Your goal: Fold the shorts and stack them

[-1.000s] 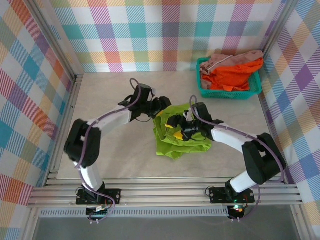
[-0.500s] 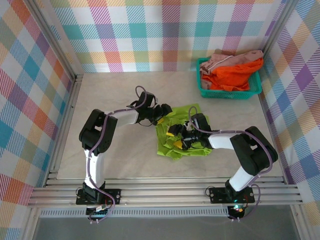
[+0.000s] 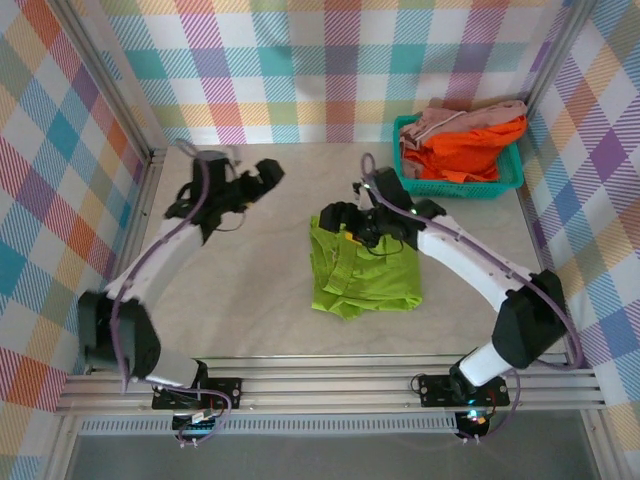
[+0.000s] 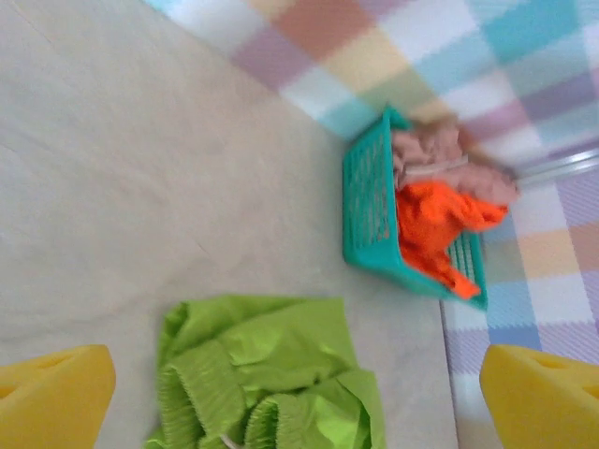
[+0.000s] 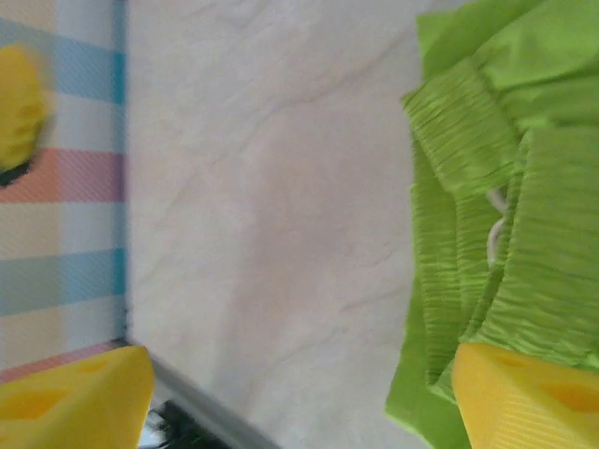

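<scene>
The lime green shorts [image 3: 362, 268] lie folded and a little rumpled at mid table, waistband towards the left [image 4: 271, 365] [image 5: 524, 187]. My left gripper [image 3: 266, 173] [image 4: 298, 402] hangs open well to the left of them, holding nothing. Over the shorts' far left corner, my right gripper [image 3: 336, 219] [image 5: 299, 398] is open and holds nothing, one yellow fingertip [image 5: 529, 398] showing in front of the waistband. The orange shorts [image 3: 468, 150] [image 4: 430, 224] and the dusty pink shorts [image 3: 462, 118] [image 4: 440, 159] are heaped in the teal basket [image 3: 508, 185] [image 4: 370, 206].
The basket stands in the far right corner against the plaid walls. Bare table [image 3: 230, 290] spreads left and in front of the green shorts. A metal rail [image 3: 150, 210] edges the table on the left.
Both grippers have let go of the green shorts. The left arm has swung up and far to the left; the right gripper has risen to the shorts' far left corner.
</scene>
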